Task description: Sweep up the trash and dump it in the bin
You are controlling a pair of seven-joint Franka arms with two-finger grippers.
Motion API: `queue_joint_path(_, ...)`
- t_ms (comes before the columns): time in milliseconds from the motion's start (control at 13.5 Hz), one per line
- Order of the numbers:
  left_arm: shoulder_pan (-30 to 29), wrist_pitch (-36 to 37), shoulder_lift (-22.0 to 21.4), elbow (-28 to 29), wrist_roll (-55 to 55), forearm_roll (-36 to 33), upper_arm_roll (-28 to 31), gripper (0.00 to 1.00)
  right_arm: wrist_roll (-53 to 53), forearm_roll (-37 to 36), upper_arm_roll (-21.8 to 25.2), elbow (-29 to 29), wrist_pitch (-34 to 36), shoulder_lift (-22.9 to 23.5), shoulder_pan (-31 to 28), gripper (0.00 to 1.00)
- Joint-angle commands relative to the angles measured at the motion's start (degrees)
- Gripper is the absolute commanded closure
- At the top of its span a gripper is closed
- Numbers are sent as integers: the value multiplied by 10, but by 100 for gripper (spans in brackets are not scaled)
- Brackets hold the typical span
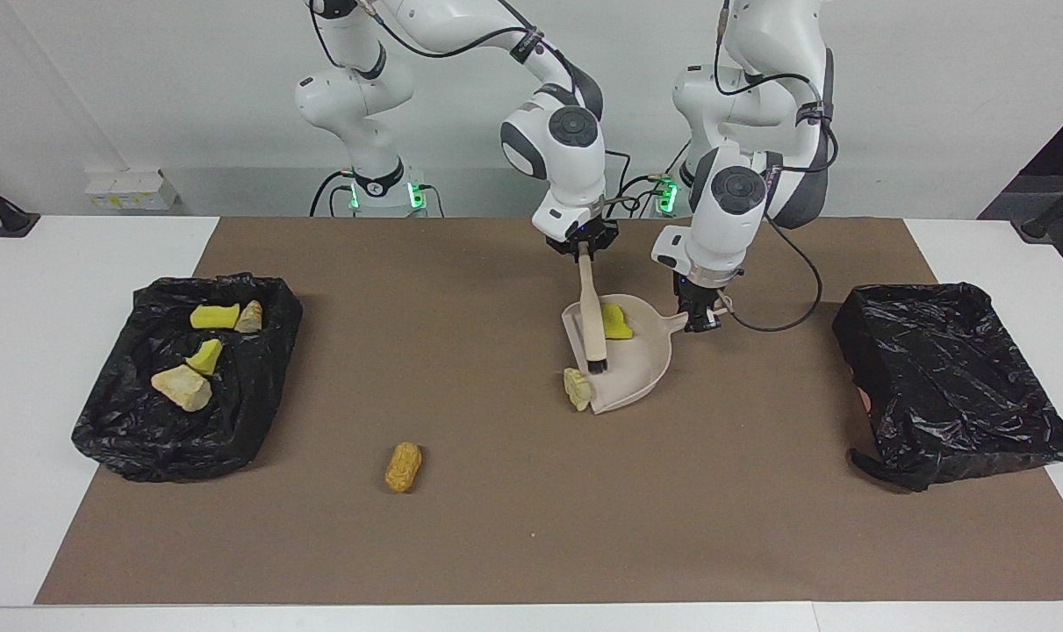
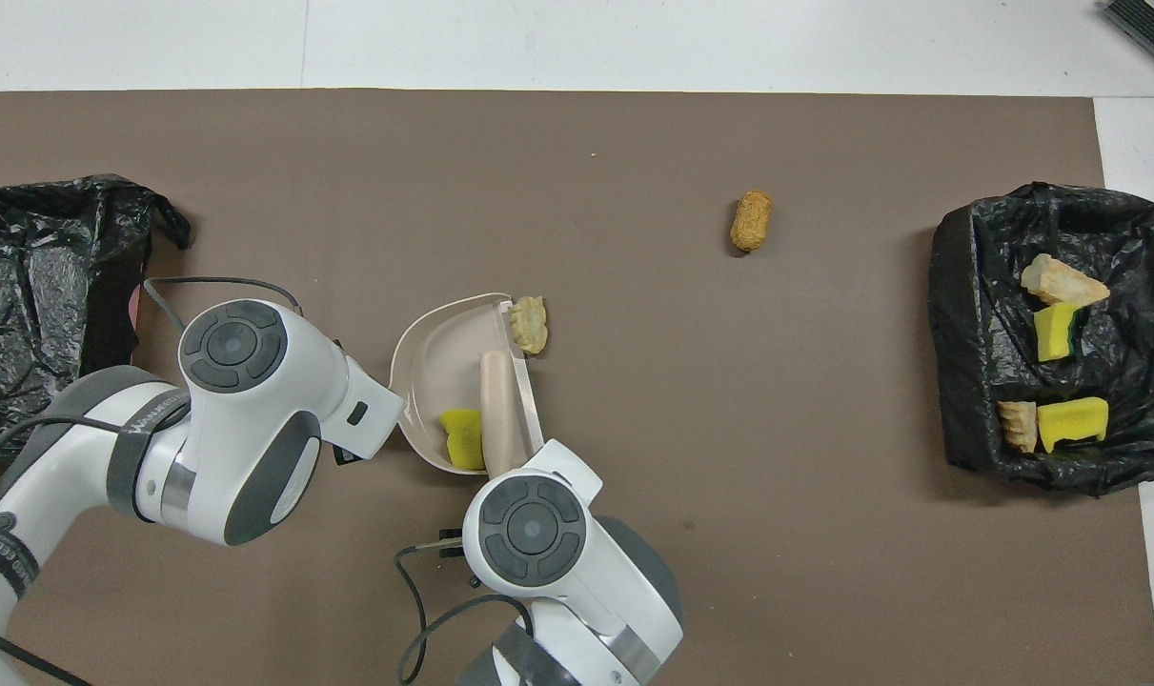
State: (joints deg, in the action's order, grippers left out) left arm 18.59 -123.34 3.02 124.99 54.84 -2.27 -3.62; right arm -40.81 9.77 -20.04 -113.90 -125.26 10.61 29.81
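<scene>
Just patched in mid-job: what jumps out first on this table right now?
Mid-table, the right gripper holds the brush inside the beige dustpan, which the left gripper holds by its handle; a yellow foam chunk lies in the pan and a beige lump sits at its lip. An orange-brown nugget lies alone on the mat, farther from the robots.
</scene>
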Motion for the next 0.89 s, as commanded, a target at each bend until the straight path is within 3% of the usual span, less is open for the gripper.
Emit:
queue_joint_path(0,-5,-15,-20,23,-3,-9,-1,100,7,11,-3,11,20,-31,-13,100)
queue_joint_path(222,-5,-15,-20,23,-3,-9,-1,100,22,0,3,22,28,-36,-39,100)
queue_joint_path(517,-6,-24,-18,23,-10,-8,-1,100,157,-18,4,33,25,-12,-112,100)
queue_joint_path(813,-7,-28,-17,23,-39,-4,-1,100,180,-90,3,85,24,69,-136,100)
